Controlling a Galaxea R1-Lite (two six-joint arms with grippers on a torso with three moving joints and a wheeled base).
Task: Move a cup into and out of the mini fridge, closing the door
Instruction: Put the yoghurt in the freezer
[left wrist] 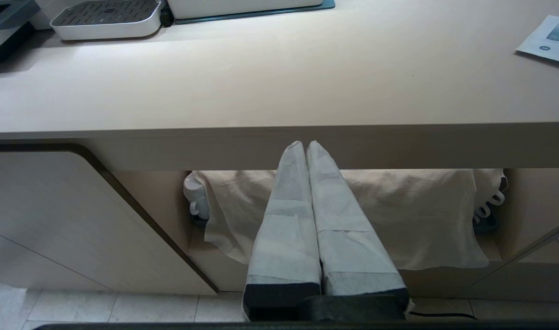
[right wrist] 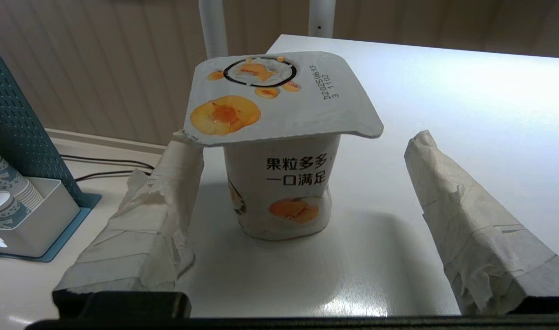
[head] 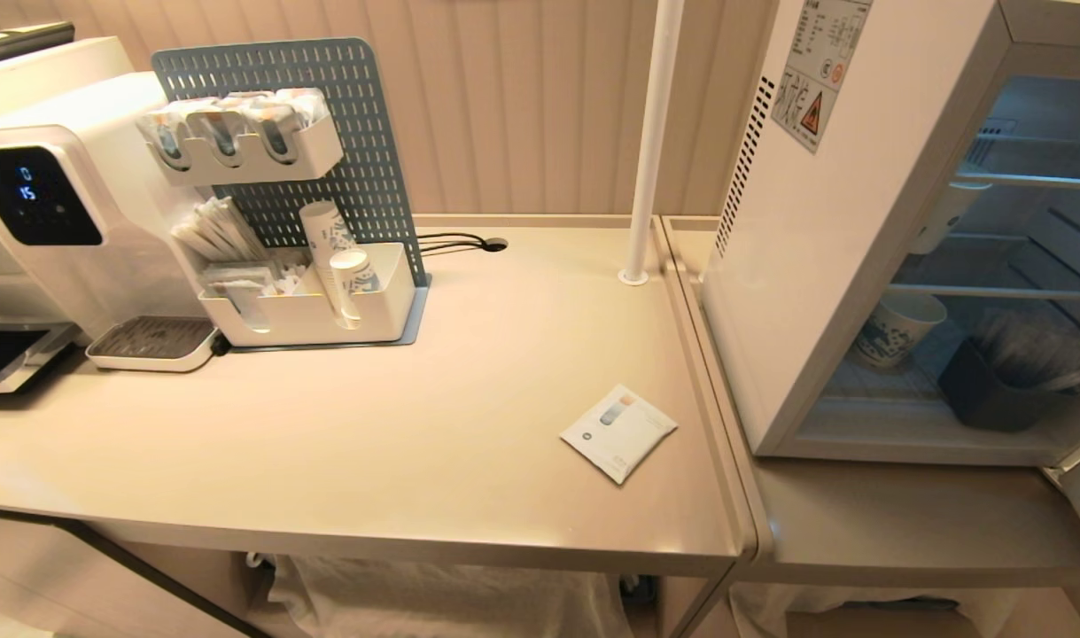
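Your left gripper [left wrist: 305, 145] pointed straight toward twelve o'clock from its wrist, low and level, its two tape-wrapped fingers [left wrist: 288, 220] pressed together along their whole length with nothing between them. Your right gripper [right wrist: 302, 142] also pointed toward twelve o'clock from its wrist, jaws spread wide; one wrapped finger [right wrist: 141, 229] lay at about eight o'clock and the other at about four o'clock from the gap's centre, neither pad clamping anything. Neither of your arms appeared in the head view.
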